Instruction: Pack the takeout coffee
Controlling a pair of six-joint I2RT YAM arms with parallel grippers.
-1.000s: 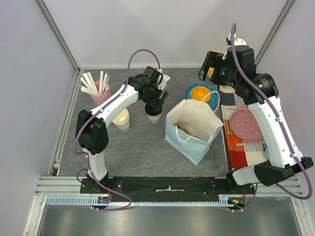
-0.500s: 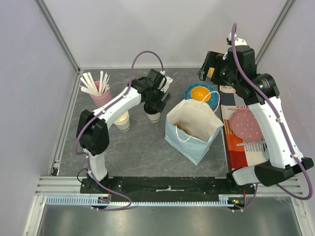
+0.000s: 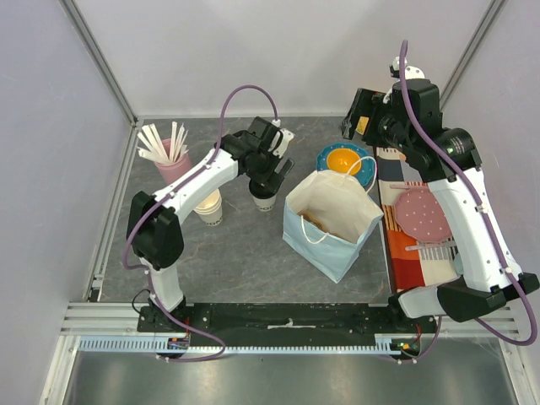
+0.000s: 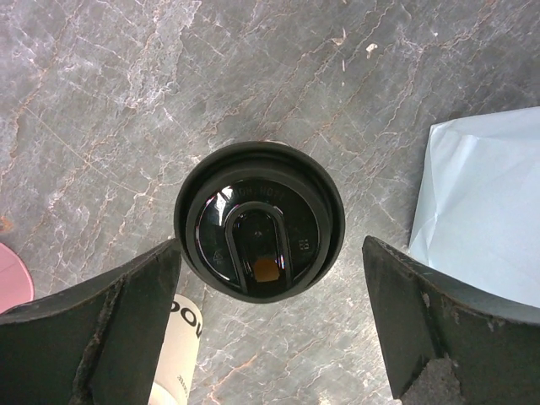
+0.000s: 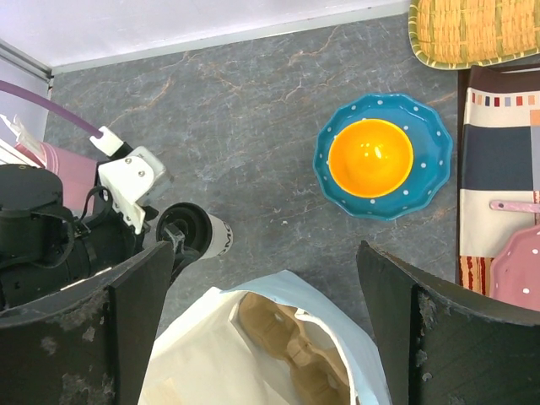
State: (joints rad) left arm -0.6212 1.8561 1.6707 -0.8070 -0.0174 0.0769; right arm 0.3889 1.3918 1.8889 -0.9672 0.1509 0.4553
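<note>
Grey marbled stone makes up the worktop [image 3: 245, 253], walled in pale lilac on three sides. The takeout coffee [image 3: 264, 200] stands upright on it, toward the far edge and near the middle, between the stacked paper cups [image 3: 208, 207] and the pale blue paper bag [image 3: 333, 221]. It touches neither.

My left claw [image 4: 270, 253] hangs straight over the coffee with its fingers [image 4: 126, 325] apart. One sits on either side of the black lid, and they are not clamped on it. The lid has raised lettering around its sip tab, but it is too faint for me to read. At the lower left of my left wrist view, a white cup's side carries black print that looks like "OO", cut off by my finger. In my right wrist view the coffee's side shows dark print that I cannot make out.

My right claw [image 5: 263, 253] is spread wide and holds nothing, high above the far right corner. Below it the bag stands open, with a brown cardboard carrier [image 5: 283, 337] inside. Beyond the bag an orange bowl sits in a blue dotted dish [image 5: 381, 156]. A pink cup of white sticks [image 3: 171, 160] stands near the far left corner.
</note>
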